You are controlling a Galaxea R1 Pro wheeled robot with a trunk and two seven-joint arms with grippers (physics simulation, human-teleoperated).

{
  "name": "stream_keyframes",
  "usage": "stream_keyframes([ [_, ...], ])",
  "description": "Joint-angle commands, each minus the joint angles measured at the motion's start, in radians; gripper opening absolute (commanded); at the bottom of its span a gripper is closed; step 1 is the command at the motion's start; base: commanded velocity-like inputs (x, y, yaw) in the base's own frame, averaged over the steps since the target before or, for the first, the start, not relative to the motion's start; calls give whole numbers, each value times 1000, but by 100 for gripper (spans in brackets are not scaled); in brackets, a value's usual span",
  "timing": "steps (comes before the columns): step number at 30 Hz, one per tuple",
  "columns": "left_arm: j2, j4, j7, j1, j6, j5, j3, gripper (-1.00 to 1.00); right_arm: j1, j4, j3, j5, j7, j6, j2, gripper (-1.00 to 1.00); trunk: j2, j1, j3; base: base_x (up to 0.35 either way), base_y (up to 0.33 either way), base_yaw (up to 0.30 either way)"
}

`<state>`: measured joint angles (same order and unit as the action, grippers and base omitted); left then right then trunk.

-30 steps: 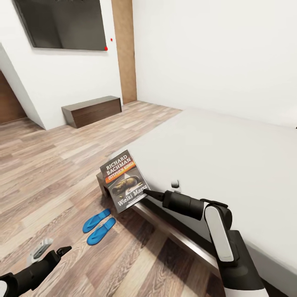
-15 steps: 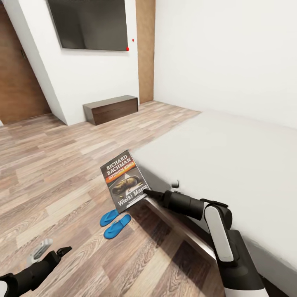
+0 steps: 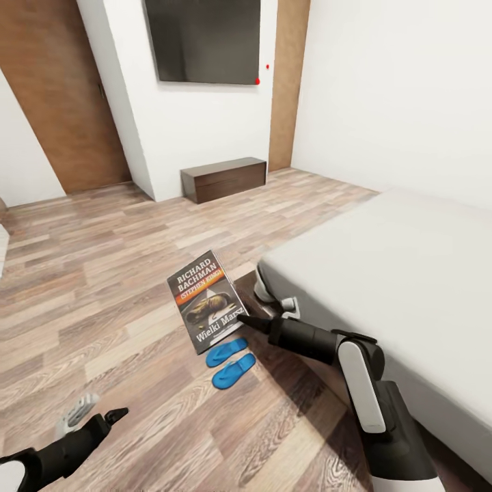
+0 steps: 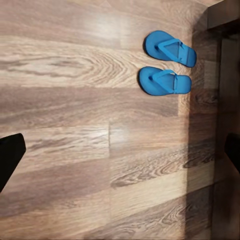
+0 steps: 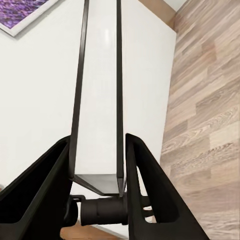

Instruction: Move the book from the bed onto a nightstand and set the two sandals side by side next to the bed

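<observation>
Dark cover, white lettering, orange band: the book (image 3: pixel 207 301) is in your right gripper (image 3: pixel 240 319), pinched by its lower corner and held up in the air over the floor, just off the corner of the bed (image 3: pixel 383 273). In the right wrist view the two black fingers (image 5: pixel 145 185) are closed against the book's (image 5: pixel 100 100) covers, its edge running straight away between them, so its long axis lies along the gripper's reach.

From the book, the two sandals (image 3: pixel 231 361) lie at about 5 o'clock in the head view, on the wood floor beside the bed's corner, side by side and nearly touching, soles parallel. They also show in the left wrist view (image 4: pixel 165 65), well ahead of the left gripper (image 3: pixel 92 418), whose fingertips stand apart with nothing between them.

No nightstand is in sight. The low brown cabinet (image 3: pixel 223 179) at 12 o'clock, against the far wall under the dark screen (image 3: pixel 203 39), is probably not one. Expect to turn the base further before placing; the right arm carries the load.
</observation>
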<state>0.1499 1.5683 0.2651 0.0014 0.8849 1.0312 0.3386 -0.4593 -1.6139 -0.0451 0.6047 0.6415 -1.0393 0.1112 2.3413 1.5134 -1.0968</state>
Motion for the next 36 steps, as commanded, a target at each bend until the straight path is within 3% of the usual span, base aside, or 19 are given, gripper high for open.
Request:
stream_keyframes([
  [1,0,-2,9,-2,3,9,-16,100,-1,0,1,8,7,-8,1,-100,0,0,-1,0,23,288],
  [3,0,-7,9,-5,2,9,-34,100,-1,-1,1,7,7,-8,1,-100,0,0,-1,0,18,288],
  [13,-8,-145,7,-77,-56,15,-201,100,-2,-1,2,4,12,-8,1,-100,0,0,-1,0,7,288],
  [15,-18,-169,6,-90,-73,16,-230,100,-5,-1,3,4,12,-8,0,-100,0,0,-1,0,1,288],
  [16,-41,-203,5,-111,-92,12,-268,100,-8,-1,5,4,12,-8,-1,-100,0,0,-1,0,1,288],
  [17,-48,-214,5,-118,-96,12,-279,100,-9,-1,5,4,12,-8,-1,-100,0,0,-1,0,1,288],
  [22,-65,-245,5,-132,-106,10,-303,100,-10,-1,6,4,12,-8,-2,-100,0,0,-1,0,0,288],
  [36,-85,-269,5,-142,-116,9,-321,100,-12,-1,6,3,9,-8,-1,-100,0,0,-1,0,0,288],
])
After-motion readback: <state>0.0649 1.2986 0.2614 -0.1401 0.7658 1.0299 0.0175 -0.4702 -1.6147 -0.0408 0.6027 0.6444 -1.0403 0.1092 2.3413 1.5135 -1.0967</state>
